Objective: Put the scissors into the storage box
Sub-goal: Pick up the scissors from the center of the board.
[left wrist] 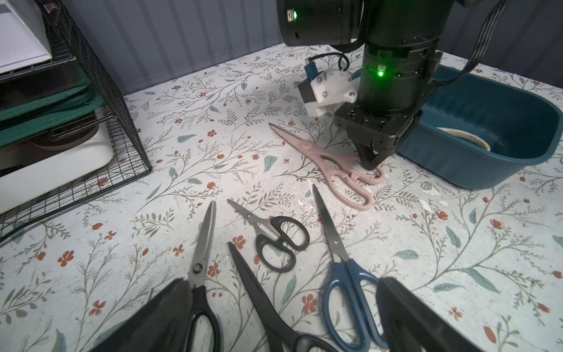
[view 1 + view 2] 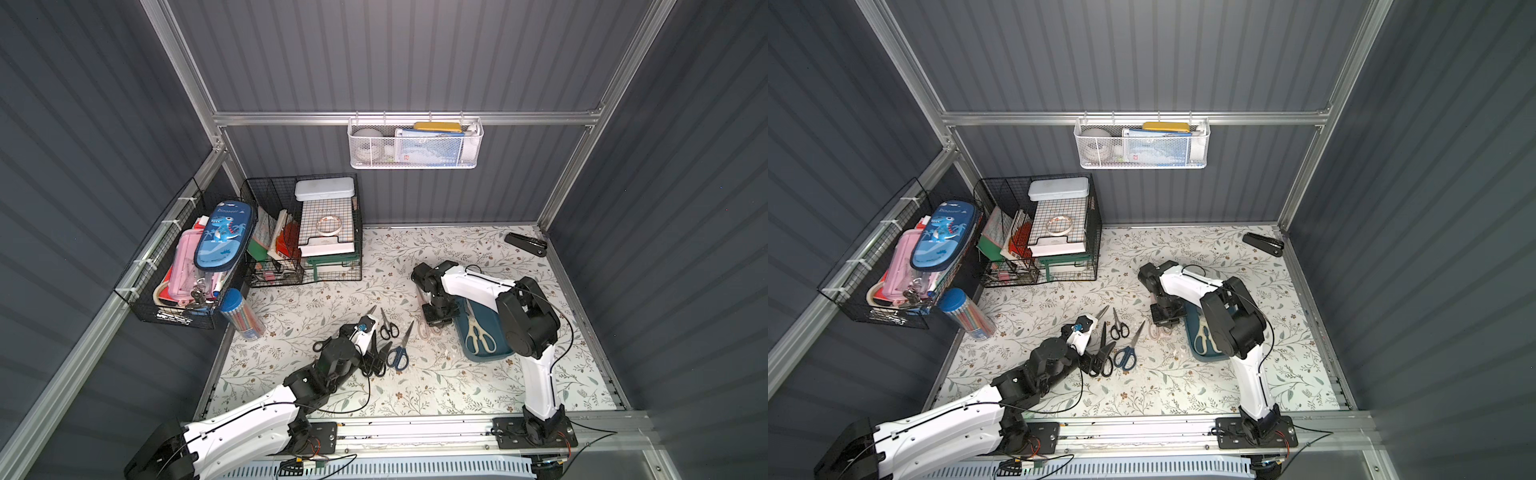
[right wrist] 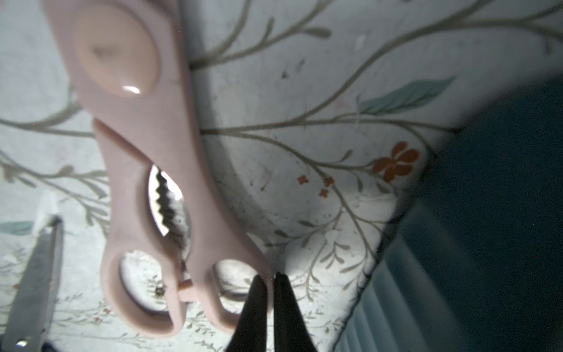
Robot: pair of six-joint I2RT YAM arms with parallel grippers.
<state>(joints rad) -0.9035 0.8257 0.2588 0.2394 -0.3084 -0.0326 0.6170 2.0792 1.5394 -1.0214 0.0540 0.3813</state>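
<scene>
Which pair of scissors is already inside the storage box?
The cream kitchen shears. They alone lie inside the teal storage box; every other pair lies out on the floral table.

Clutter I see
Black folded tool in the far corner; black wire basket opposite; white mesh basket hanging above.

1. In the box, right on the table, lie shears.
2. Just left of the box lie the second shears.
3. Farther left, before the baskets, lie four other scissors.
</scene>
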